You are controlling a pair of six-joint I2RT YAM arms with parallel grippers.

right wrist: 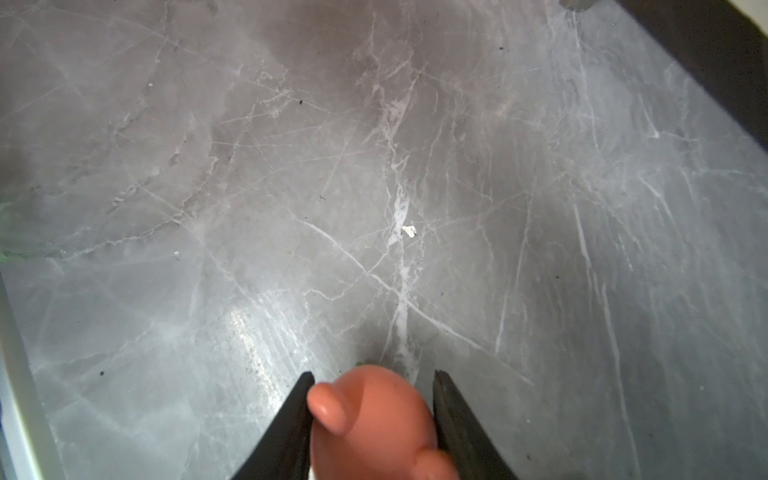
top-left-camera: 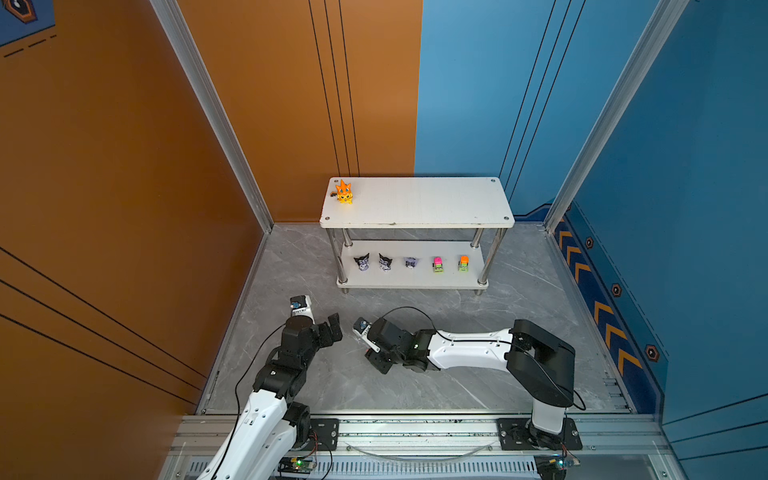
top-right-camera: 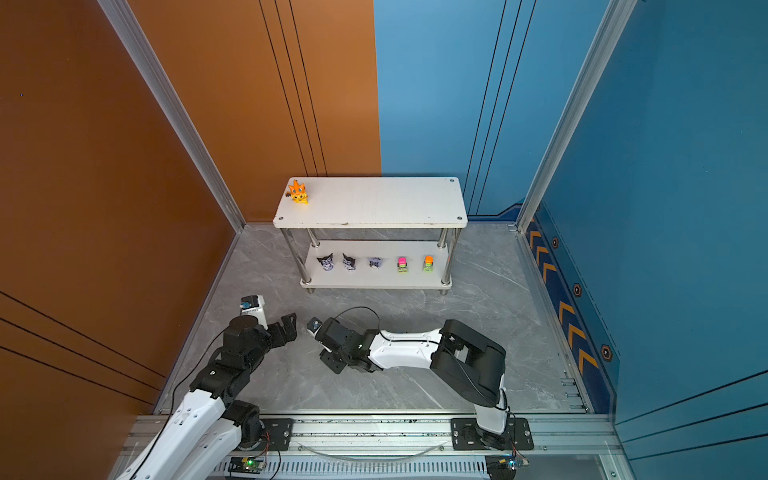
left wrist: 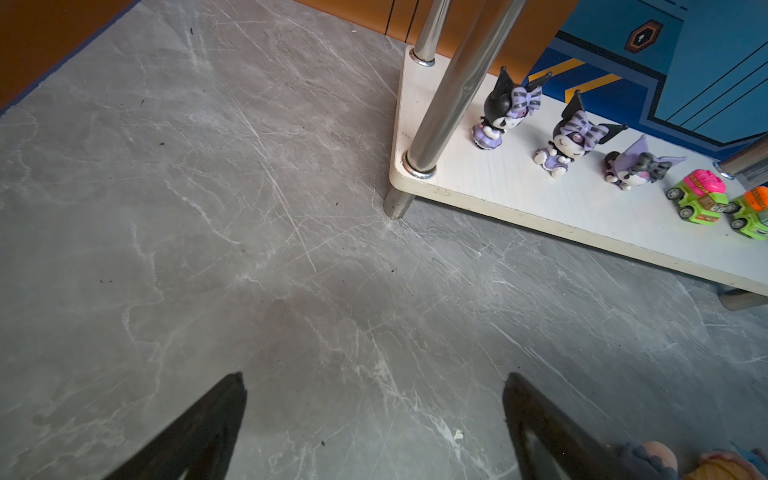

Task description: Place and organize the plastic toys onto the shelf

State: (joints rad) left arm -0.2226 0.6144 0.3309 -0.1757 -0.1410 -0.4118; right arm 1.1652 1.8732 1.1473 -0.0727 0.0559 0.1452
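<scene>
R end effector clamps pink bear; L end effector spread wide.

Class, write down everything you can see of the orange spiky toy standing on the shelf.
The orange spiky toy is a small figure that looks like glossy plastic. Pointed orange spikes crown its head, the face shows bluish marks, and the lower body looks yellow. It stands upright, facing the camera, on the upper white board of the shelf, near the far left corner. Only that board touches it.

a robot test cell: aluminium frame, coloured panel walls, marble-look floor.
</scene>
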